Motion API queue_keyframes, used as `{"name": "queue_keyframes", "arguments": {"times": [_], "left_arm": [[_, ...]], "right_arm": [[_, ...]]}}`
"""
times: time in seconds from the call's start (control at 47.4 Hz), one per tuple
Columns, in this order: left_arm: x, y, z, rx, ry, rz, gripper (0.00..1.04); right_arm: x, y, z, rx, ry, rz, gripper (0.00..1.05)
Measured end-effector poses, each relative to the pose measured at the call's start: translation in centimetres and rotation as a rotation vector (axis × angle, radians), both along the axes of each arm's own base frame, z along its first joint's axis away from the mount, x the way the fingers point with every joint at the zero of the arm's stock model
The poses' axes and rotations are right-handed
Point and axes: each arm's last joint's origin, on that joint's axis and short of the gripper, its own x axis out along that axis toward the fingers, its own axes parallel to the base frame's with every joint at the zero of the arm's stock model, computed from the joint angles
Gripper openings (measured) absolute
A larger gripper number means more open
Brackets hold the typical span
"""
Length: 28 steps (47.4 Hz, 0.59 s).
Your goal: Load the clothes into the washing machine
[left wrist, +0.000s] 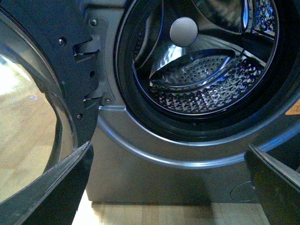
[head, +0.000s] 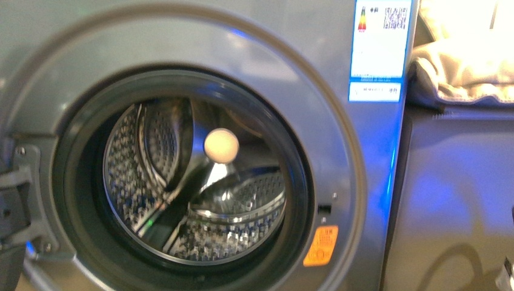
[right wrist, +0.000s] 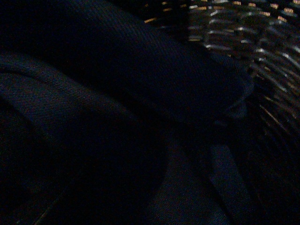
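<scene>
The clothes (right wrist: 117,93) fill the right wrist view as dark folds, the right gripper unseen so I cannot tell its state, while the washing machine (head: 363,182) drum (head: 194,200) stands empty and the left gripper (left wrist: 168,146) hangs open, so limp cloth released short could drape over the rim

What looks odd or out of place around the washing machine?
Nothing looks spilled or damaged. The washing machine stands with its door open. In its drum only one pale round thing shows, near the middle. What it is cannot be told.
</scene>
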Motion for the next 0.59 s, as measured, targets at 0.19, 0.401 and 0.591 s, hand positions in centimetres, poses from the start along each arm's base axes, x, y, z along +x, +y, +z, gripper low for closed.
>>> {"name": "queue_keyframes", "arguments": {"times": [0.19, 0.401, 0.591], "left_arm": [[0.0, 0.0, 0.0, 0.000, 0.000, 0.000, 0.98], [0.0, 0.0, 0.0, 0.000, 0.000, 0.000, 0.98], [0.0, 0.0, 0.0, 0.000, 0.000, 0.000, 0.98]], "right_arm": [[-0.1, -0.2, -1.3, 0.006, 0.033, -0.024, 0.97], [-0.4, -0.7, -3.0, -0.010, 0.070, -0.034, 0.97], [-0.5, -0.9, -4.2, -0.027, 0.090, -0.016, 0.97]]}}
